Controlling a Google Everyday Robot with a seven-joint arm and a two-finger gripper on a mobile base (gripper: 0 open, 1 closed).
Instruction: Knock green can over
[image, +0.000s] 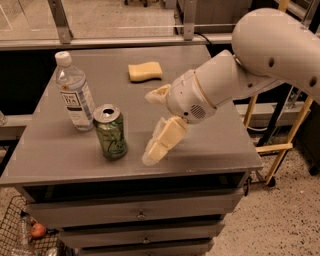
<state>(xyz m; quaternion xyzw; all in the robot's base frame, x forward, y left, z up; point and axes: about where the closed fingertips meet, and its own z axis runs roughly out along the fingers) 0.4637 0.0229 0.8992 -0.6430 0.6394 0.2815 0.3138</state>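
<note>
The green can (111, 134) stands upright near the front left of the grey table (210, 145). It has mottled green sides and a silver top with a pull tab. My gripper (150, 127) is just to the right of the can, a small gap away, at about the can's height. Its beige fingers are spread open and hold nothing. The lower finger (162, 141) points down and left, and its tip is close to the table top. The upper finger (157, 94) sits farther back.
A clear plastic water bottle (74, 92) stands just behind and left of the can. A yellow sponge (145, 71) lies at the table's back middle. Drawers (140, 215) are below the front edge. A wire basket (25, 235) sits on the floor at the lower left.
</note>
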